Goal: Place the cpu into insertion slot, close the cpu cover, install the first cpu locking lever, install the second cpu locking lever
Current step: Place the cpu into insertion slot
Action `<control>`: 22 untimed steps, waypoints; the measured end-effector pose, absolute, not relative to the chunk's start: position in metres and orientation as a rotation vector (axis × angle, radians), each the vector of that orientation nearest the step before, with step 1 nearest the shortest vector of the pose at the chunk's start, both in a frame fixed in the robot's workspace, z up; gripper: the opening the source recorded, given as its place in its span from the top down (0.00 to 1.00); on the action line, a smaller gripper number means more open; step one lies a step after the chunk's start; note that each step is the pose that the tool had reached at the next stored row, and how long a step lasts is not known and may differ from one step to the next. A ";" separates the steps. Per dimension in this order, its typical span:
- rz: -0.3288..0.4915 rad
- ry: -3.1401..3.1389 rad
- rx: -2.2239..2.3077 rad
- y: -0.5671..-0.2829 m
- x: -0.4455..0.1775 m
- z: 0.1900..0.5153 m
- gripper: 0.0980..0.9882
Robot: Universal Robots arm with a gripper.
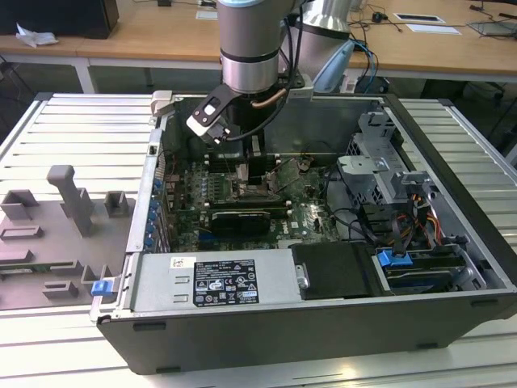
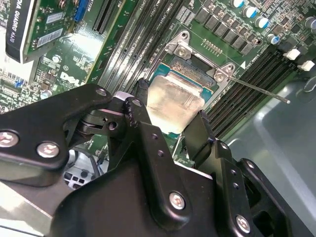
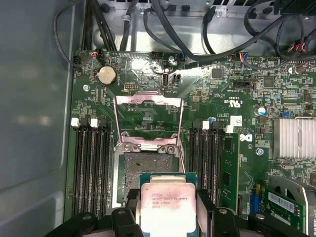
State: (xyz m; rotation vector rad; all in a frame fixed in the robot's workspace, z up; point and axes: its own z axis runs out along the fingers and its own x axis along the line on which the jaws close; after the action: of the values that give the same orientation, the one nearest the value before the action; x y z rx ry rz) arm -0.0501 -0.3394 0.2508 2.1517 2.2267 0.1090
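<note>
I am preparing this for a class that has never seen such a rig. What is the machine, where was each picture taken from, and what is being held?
A robot arm reaches into an open computer case. The exterior view looks on from outside. Both wrist views come from cameras riding on the arm, looking past its gripper. The gripper grips the cpu, a small silvery chip, over the green motherboard. By it is the dark slot, with its metal cover swung open.
</note>
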 end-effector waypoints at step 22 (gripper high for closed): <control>0.110 2.219 2.162 -0.323 -0.049 0.224 0.51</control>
State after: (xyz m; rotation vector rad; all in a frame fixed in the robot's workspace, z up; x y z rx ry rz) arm -0.0492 -0.3235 0.2239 2.1620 2.2189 0.1096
